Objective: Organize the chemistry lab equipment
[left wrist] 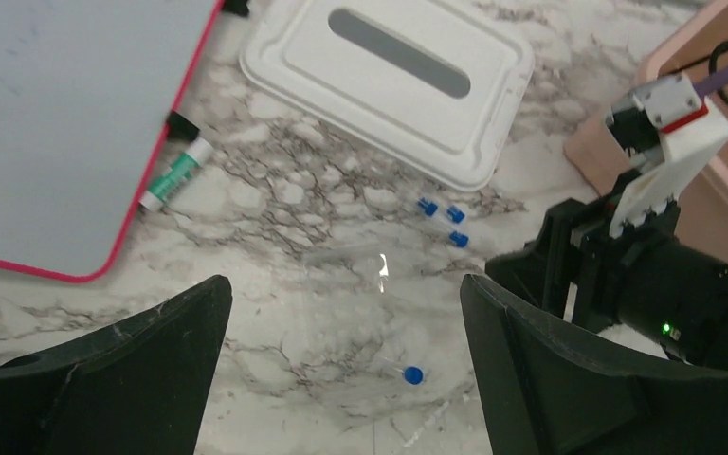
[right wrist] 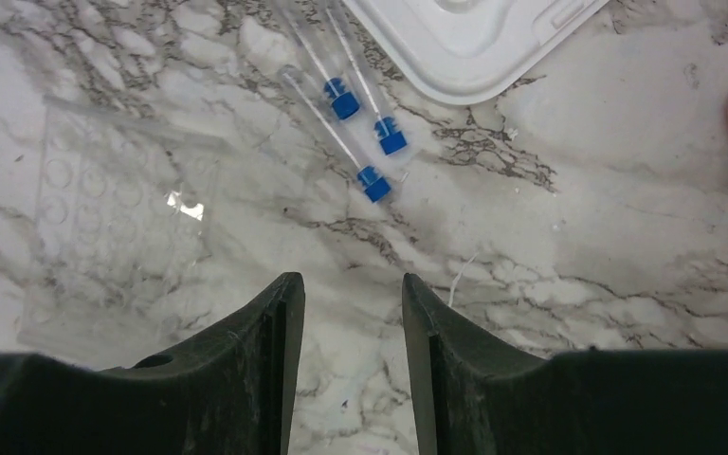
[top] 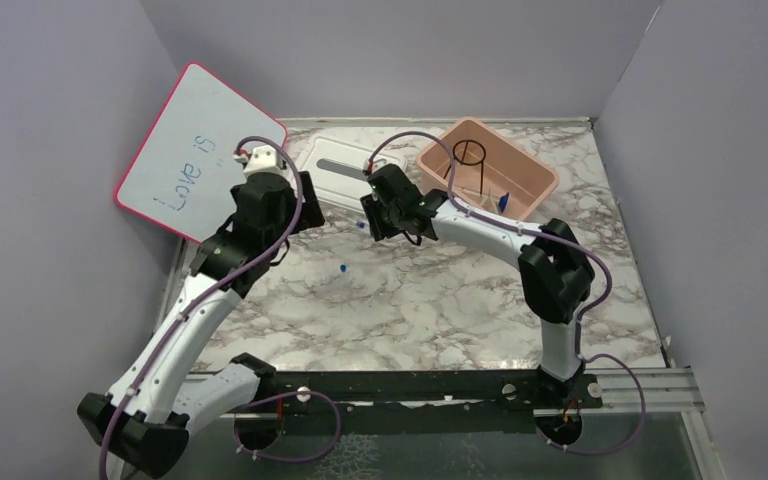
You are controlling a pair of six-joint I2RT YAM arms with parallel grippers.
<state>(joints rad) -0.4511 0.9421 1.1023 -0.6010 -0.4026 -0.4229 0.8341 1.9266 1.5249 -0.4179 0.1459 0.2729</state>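
Marble top (right wrist: 578, 237): glass tubes (right wrist: 327, 123) diagonal, caps (right wrist: 391, 142) toward released R gripper (right wrist: 346, 308); L gripper (left wrist: 344, 299) released.

The left arm (top: 185, 320) reaches forward from its base, wrist pitched down. The left gripper (left wrist: 344, 322) faces more sideways than down, jaws spread wide, nothing between them. The right arm (top: 490, 232) rises, then bends left; its wrist sits just right of the left gripper. The right gripper (right wrist: 349, 294) faces down, jaws narrowly parted, empty.
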